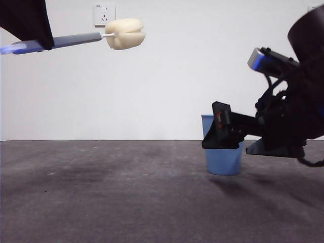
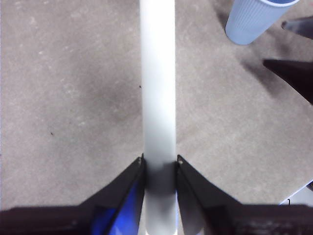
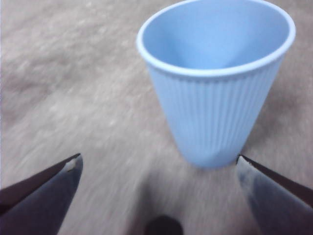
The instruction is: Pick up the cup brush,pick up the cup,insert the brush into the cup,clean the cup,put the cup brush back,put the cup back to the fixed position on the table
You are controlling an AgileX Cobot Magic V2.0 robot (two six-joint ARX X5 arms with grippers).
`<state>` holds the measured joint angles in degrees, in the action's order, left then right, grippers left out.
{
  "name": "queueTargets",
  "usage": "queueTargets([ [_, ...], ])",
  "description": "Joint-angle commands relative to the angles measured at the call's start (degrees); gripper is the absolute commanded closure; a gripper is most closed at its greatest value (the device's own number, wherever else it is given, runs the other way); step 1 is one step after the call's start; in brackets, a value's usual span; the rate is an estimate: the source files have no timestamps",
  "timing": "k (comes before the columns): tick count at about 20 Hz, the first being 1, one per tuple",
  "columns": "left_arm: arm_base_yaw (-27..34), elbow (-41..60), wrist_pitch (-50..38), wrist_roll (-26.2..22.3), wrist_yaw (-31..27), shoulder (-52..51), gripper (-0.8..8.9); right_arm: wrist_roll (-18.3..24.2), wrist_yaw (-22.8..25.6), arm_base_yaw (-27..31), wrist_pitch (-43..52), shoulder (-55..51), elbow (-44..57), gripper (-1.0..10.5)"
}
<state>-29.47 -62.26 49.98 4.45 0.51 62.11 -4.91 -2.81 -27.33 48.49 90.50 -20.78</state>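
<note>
Only the front view showed the sponge head of the cup brush point(image 1: 125, 33): cream-yellow, lobed and soft-looking, held high in the air in front of a white wall socket point(image 1: 104, 14). The left wrist view showed only its smooth, straight handle point(image 2: 157, 83), and the left gripper point(image 2: 159, 164) clamped tight on it with both jaws.

The cup point(image 3: 215, 83) stood upright on the table point(image 1: 101, 197), to the right side in the front view. It was blue plastic with fine vertical ribs and a rounded rim, narrower at the base. The right wrist view looked into it and its inside was bare.

The right gripper point(image 3: 159, 169) was spread wide, its jaws apart from the cup. In the front view its dark body point(image 1: 230, 129) covered part of the cup, so contact was probably none, but I could not be sure there.
</note>
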Motion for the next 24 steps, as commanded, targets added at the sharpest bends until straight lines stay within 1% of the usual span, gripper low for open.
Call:
queueTargets([
  [1,-0.1,0.0,0.0,-0.7,0.0,-0.1,8.22,0.5,0.2,1.1,7.2,4.5,0.5,3.8],
  [5,-0.2,0.0,-0.1,-0.6,0.0,-0.1,8.22,0.5,-0.4,3.5,15.3,12.0,0.4,3.8],
  [7,-0.2,0.0,-0.2,-0.6,0.0,-0.1,8.22,0.5,-1.8,3.9,20.1,15.3,-0.1,3.8],
  [9,-0.2,0.0,-0.3,-0.4,0.0,-0.1,8.22,0.6,-1.8,3.9,21.0,17.6,-2.1,3.8],
  [11,-0.2,0.0,-0.4,-0.2,0.0,-0.1,8.22,0.9,-3.1,4.0,21.0,19.5,-4.7,3.8],
  [15,-0.2,0.0,-0.3,-0.2,0.0,-0.1,8.22,1.3,-2.7,4.0,20.9,20.8,-7.9,3.9],
  [17,-0.2,0.0,-0.4,-0.2,0.0,-0.1,8.22,2.4,-2.8,4.0,20.9,20.8,-8.4,5.4],
  [18,-0.2,0.0,-0.4,-0.2,0.0,-0.1,8.22,2.8,-2.8,4.1,20.9,20.9,-8.5,5.7],
  [20,-0.2,0.0,-0.4,-0.2,0.0,-0.1,8.22,2.8,-2.5,4.1,20.3,21.0,-8.9,5.8],
  [22,-0.2,0.0,-0.3,-0.2,0.0,-0.1,8.22,2.9,-1.3,4.1,20.3,21.5,-9.0,6.8],
  [24,-0.2,0.0,-0.2,-0.2,0.0,-0.1,8.22,2.9,-1.3,4.1,20.3,21.5,-9.0,7.1],
])
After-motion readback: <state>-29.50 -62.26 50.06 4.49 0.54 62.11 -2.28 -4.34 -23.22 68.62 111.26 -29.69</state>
